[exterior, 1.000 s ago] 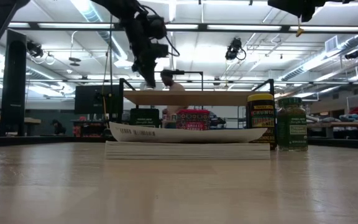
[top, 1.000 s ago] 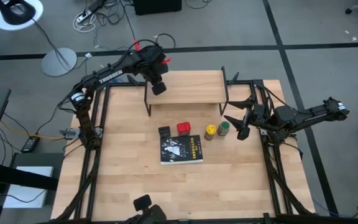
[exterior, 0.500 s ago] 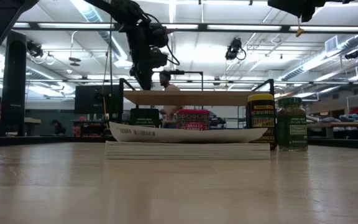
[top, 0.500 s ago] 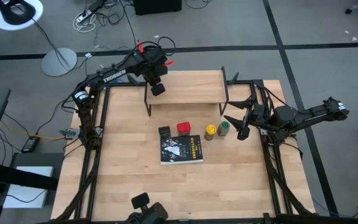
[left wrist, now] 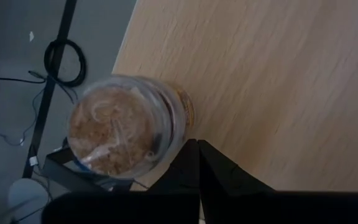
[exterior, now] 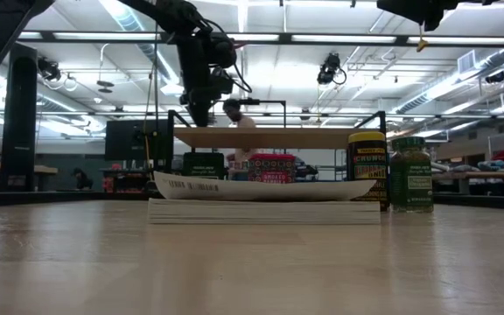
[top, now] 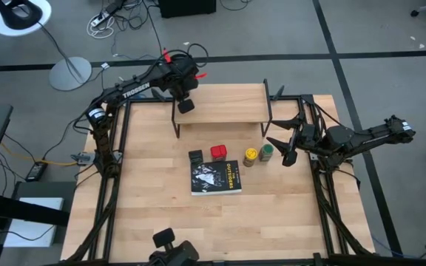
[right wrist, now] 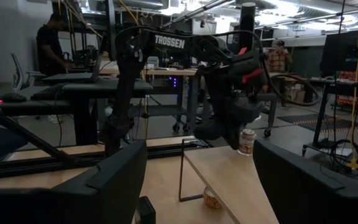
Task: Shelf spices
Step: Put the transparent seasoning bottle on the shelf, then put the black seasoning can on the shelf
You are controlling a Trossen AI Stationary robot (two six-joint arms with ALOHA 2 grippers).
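The left end effector (top: 186,106) is up at the far left end of the shelf (top: 228,112), with its two dark fingers shut beside the pale little jar (left wrist: 126,127). From the left wrist camera you look down on the jar's clear top, with brown stuff inside, and the jar sits right by the edge of the light wood plank. From the right wrist camera the jar (right wrist: 247,141) stands beside that end effector, on the end of the plank. The shelf stands on thin black legs at the far side of the desk (top: 154,214). In front of the shelf, four more spices stand in a row on the desk. First comes the dark green-black tin (top: 195,157), then the red tin (top: 218,152) just beside it, then the yellow-topped jar (top: 251,155) and the green-topped jar (top: 267,152) close together. A flat black book (top: 216,177) lies just in front of the tins. The right end effector (top: 281,149) waits just to the right of the green-topped jar, with its fingers spread wide and nothing in them
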